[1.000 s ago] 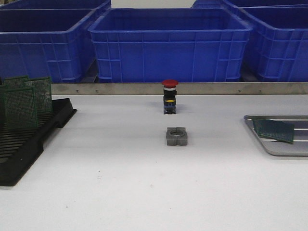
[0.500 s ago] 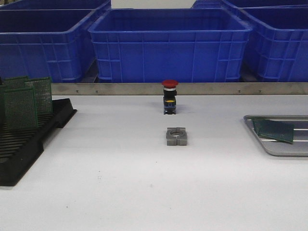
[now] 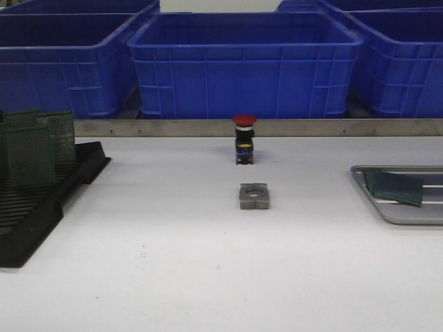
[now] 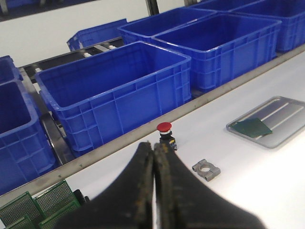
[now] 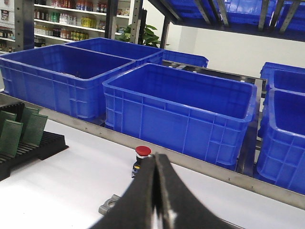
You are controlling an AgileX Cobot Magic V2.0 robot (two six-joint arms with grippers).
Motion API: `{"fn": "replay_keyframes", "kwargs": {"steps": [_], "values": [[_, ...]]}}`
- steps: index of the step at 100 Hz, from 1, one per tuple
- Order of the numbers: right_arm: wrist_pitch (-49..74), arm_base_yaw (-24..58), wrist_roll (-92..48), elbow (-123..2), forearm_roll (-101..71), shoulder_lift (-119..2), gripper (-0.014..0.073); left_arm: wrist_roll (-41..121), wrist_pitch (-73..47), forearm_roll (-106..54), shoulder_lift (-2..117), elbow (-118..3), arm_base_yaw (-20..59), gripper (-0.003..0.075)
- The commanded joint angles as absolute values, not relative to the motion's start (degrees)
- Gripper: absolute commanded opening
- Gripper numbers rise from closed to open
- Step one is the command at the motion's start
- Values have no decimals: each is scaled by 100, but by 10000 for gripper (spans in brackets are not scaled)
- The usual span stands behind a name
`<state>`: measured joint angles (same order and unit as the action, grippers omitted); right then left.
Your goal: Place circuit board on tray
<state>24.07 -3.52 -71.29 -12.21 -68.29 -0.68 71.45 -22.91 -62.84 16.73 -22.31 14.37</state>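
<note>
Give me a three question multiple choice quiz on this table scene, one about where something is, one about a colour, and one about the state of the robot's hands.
1. Where does the loose circuit board lie?
A. In a blue bin
B. On the metal tray
C. Beside the grey block

2. What colour is the cap of the push button?
A. Red
B. Green
C. White

3. How do the left hand and right hand stand?
A. Both wide open
B. Both shut and empty
C. Each holding a board

Answers:
1. B, the front view shows the board resting on the tray's ridged floor at the table's right side.
2. A, the round cap is red above a dark body.
3. B, in each wrist view the fingers meet with nothing between them.
</note>
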Motion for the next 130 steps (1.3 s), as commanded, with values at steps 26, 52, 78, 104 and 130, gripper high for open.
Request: {"fn": "replay_keyframes", "kwargs": {"steps": [26, 52, 78, 104, 130], "values": [[2309, -348, -7160, -1358, -7010, -128, -113, 7096, -1886, -6641, 1224, -2060, 1435, -20], [2314, -348, -7160, -1358, -7010, -128, -113, 7096, -1886, -6641, 1224, -2060, 1435, -20], [2320, -348, -7160, -1358, -7010, -128, -113, 7096, -1873, -6646, 1224, -2031, 1435, -20], [2320, -348, -7160, -1358, -7010, -128, -113, 6203, -607, -5093, 1224, -1780, 1435, -20], [2320, -348, -7160, -1358, -7010, -128, -113, 362, 693, -198, 1172, -987, 1397, -20]]}}
